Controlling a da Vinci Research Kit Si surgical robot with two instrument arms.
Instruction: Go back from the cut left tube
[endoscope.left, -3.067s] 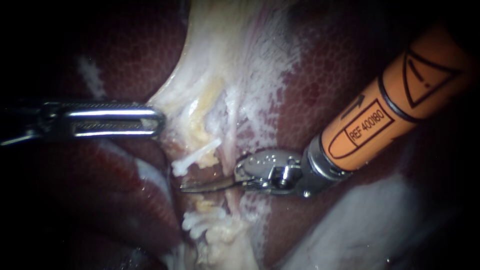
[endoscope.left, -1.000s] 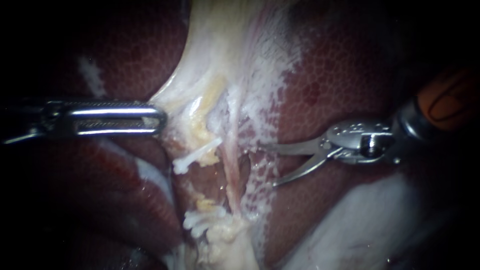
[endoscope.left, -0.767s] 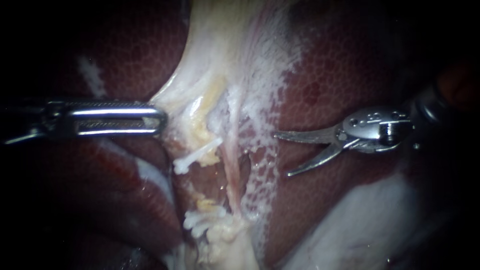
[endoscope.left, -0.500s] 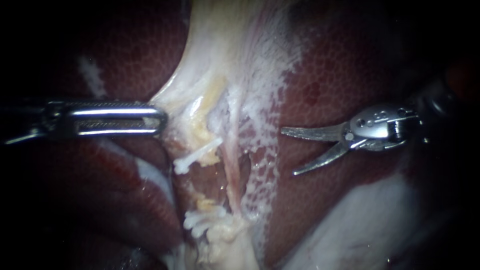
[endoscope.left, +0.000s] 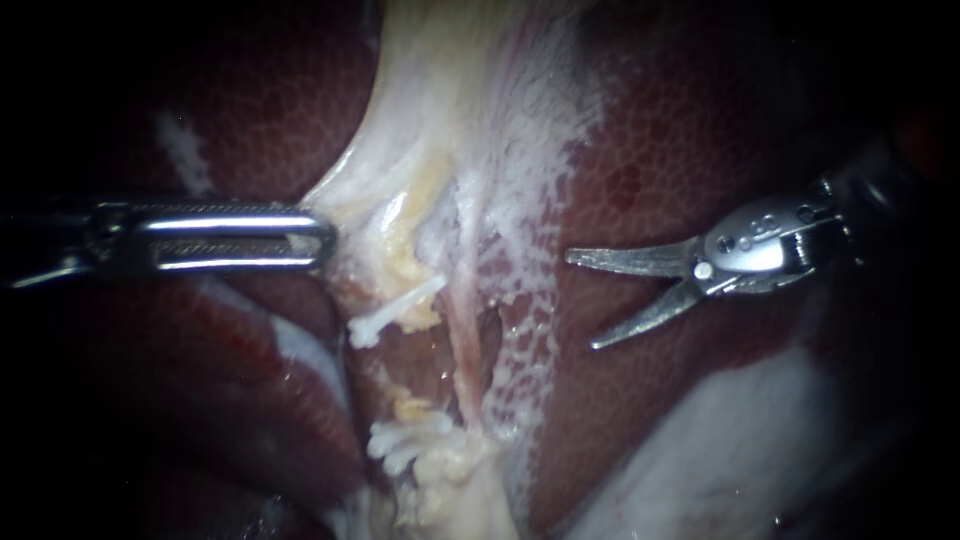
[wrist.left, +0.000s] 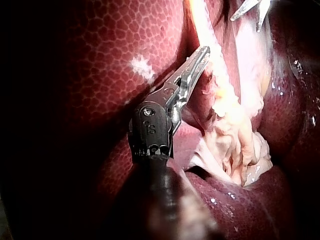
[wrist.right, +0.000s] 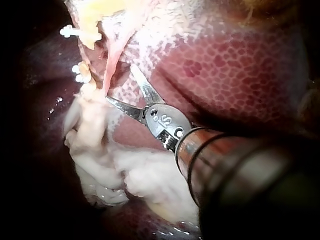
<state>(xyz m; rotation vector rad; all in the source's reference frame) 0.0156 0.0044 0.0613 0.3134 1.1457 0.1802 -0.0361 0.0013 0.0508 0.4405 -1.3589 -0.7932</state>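
The cut left tube (endoscope.left: 405, 300) is seen in the lower middle of the endoscope view as two ends with a bare gap between them. One white clip (endoscope.left: 372, 322) is carried on the upper end. A cluster of white clips (endoscope.left: 400, 442) sits on the lower end, too crowded to be counted. Just to the right, one whole tube (endoscope.left: 460, 340) runs downward.

Two instruments are in view. The right instrument (endoscope.left: 580, 302) lies at the right of the frame, over the liver (endoscope.left: 680, 150). Its two blades are spread wide and nothing is held or touched. It is set well apart from the cut ends, with the whole tube between them.

The left instrument (endoscope.left: 322, 240) enters from the left edge. Its jaws are closed on the pale tissue (endoscope.left: 380, 190) above and left of the upper cut end, and this tissue is drawn out to a point at their tip.
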